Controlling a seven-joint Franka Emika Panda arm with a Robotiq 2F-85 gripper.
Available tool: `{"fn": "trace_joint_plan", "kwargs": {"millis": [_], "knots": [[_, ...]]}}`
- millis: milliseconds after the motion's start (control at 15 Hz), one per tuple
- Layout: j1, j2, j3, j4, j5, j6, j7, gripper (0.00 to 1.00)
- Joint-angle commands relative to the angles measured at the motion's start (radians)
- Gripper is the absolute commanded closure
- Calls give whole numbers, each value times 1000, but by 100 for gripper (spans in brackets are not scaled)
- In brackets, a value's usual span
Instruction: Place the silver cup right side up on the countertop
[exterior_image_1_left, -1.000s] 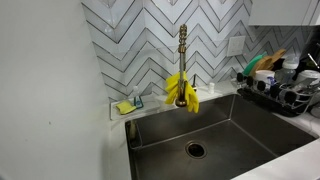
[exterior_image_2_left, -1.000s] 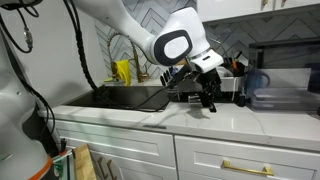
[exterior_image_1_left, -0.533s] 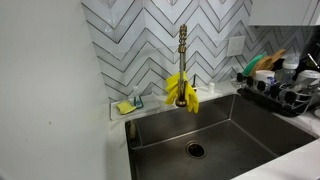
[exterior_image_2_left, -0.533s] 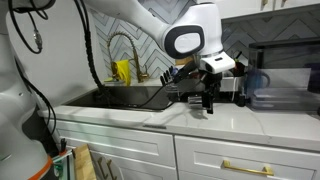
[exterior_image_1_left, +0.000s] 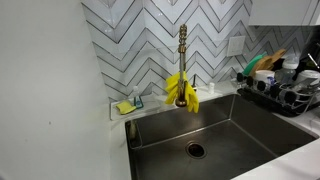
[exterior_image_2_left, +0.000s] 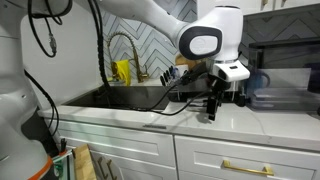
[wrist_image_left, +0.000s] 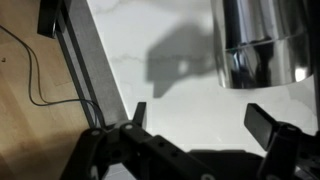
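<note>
Now the end effector (wrist_image_left: 200, 118) hangs low over the white counter (wrist_image_left: 170, 30), jaws wide and empty. Just ahead, untouched, the silver cup (wrist_image_left: 262, 45) rests on that counter; which end is up is unclear. Centring the jaws around its slick wall before closing would serve best.

I look onto a steel sink (exterior_image_1_left: 235, 125) with a round drain (exterior_image_1_left: 195, 150). Yellow rubber gloves hang over the brass tap (exterior_image_1_left: 183, 45). A sponge (exterior_image_1_left: 126, 106) sits on the back ledge, and a black dish rack (exterior_image_1_left: 280, 98) stands beside the basin. Chevron tiles (exterior_image_1_left: 140, 40) cover the wall behind.
</note>
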Motion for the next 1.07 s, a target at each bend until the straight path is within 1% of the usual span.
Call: {"fn": "trace_joint_plan", "kwargs": {"millis": [0,667,867,933,1000], "knots": [[-23,51,-5,69,62,-106,-41,0],[-70,121,-23,206,132,-358,-31,0],[-83,140,-24,234,163,-412,-31,9],[-87,146,-23,243,177,-427,-32,10],[-93,153,-20,251,196,-442,-35,8]]}}
